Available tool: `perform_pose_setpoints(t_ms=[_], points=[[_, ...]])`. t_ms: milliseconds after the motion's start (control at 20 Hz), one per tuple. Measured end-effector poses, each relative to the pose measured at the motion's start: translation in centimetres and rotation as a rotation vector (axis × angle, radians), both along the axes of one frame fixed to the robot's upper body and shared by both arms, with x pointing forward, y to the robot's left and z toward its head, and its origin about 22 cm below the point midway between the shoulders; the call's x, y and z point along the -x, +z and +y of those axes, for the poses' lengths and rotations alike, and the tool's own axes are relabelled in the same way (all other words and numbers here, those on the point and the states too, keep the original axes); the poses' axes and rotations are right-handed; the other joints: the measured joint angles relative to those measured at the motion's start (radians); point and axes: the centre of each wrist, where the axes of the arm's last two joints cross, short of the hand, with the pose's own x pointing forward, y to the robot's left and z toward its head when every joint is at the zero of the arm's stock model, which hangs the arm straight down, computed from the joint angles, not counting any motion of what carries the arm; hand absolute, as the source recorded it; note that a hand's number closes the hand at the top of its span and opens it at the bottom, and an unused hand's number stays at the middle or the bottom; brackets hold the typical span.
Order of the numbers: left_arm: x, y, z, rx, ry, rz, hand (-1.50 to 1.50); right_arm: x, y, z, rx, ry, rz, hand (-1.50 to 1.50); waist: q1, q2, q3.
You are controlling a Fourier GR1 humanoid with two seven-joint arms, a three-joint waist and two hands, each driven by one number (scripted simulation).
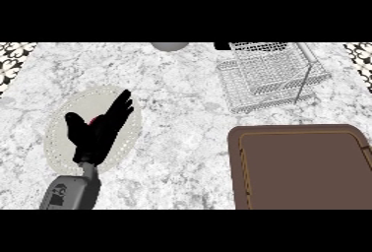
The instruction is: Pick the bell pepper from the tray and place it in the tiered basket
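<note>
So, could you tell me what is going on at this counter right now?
The robot's left hand is over a pale round tray, fingers straight, with a bit of red, likely the bell pepper, showing beneath it. The wire tiered basket stands far right, with nothing visible inside. A brown board lies nearer.

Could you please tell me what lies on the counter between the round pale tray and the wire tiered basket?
In the head view, only bare marble counter lies between the round pale tray and the wire tiered basket.
</note>
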Motion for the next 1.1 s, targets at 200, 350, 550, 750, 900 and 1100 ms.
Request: perform_pose_setpoints(t_ms=[200, 350, 550, 750, 900, 1100], points=[[0.3, -0.3, 0.3, -0.003, 0.004, -0.004, 0.0, -2.8, -2.2, 2.0, -0.029, 0.018, 0.007, 1.5, 0.004, 0.002, 0.0], [0.1, -0.5, 0.2, -0.003, 0.002, 0.003, 0.0, -4.5, -3.5, 3.2, -0.058, 0.027, 0.023, 1.5, 0.002, 0.002, 0.0], [-0.3, -0.2, 0.1, 0.0, -0.004, -0.001, 0.0, -5.8, -5.4, 5.5, -0.24, 0.066, 0.031, -1.5, 0.007, 0.005, 0.001], [-0.4, -0.2, -0.1, 0.004, -0.01, -0.004, 0.0, -6.9, -7.3, 6.4, -0.34, 0.147, 0.031, -1.5, 0.011, 0.007, 0.001], [-0.4, -0.2, -0.2, 0.003, -0.013, -0.009, 0.0, -7.6, -7.8, 7.7, -0.378, 0.202, 0.011, -1.5, 0.017, 0.009, 0.001], [-0.3, -0.1, 0.0, 0.001, -0.013, -0.003, 0.0, -8.1, -8.5, 10.2, -0.411, 0.245, -0.062, -1.5, 0.015, 0.008, 0.001]])
